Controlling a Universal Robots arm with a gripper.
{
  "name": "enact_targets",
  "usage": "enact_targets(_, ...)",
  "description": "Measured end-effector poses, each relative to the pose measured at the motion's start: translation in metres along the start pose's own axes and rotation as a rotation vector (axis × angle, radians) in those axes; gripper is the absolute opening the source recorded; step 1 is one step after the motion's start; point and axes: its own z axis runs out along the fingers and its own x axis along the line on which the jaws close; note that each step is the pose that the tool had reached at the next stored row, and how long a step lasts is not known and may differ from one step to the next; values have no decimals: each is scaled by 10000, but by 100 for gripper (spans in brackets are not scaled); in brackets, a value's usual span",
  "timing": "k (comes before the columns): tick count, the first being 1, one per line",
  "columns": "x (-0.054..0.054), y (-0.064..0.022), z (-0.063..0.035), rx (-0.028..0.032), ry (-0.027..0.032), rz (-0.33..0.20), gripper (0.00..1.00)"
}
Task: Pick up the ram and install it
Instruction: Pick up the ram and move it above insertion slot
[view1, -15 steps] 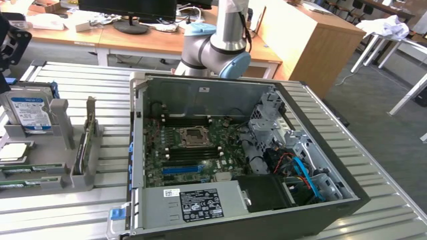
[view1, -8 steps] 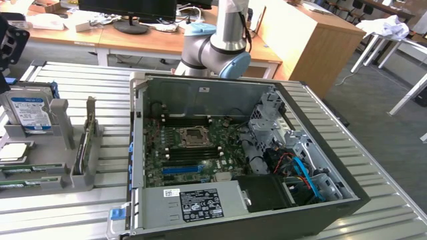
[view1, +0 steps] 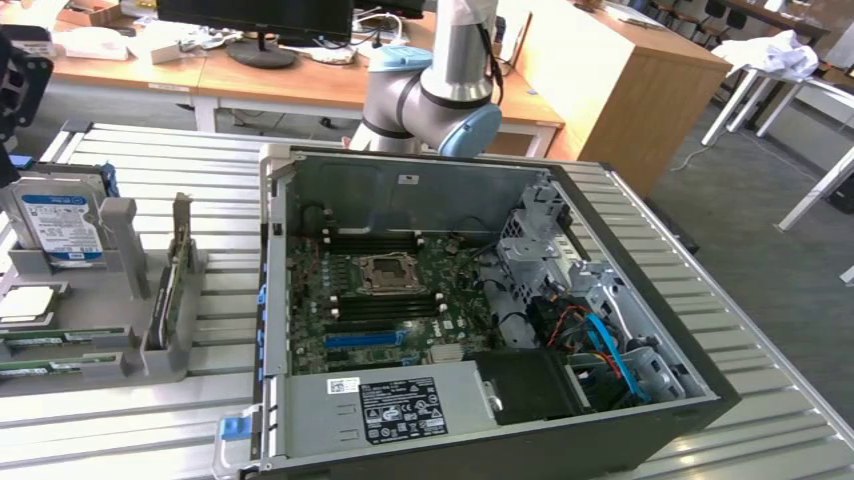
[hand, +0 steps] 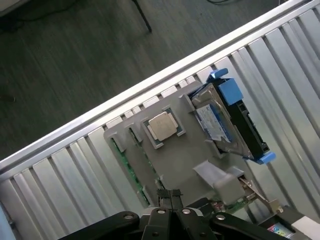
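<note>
the ram (hand: 132, 172) shows as a thin green board edge standing in a slot of the matte grey holder (hand: 185, 160), near a square, metal-topped processor (hand: 162, 126). the black claw (hand: 170, 194) hangs over the holder's edge, its fingers pressed together on nothing. a blue-railed hard drive (hand: 222, 125) stands in the holder on the ribbed metal table (hand: 60, 175). the open computer case (view1: 400, 195) sits apart. the ram's chips and label are hidden in the slot.
</note>
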Motion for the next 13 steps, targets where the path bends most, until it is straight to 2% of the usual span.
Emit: enact_targets(13, 0, 0, 0, -48, 91, -2055, 11)
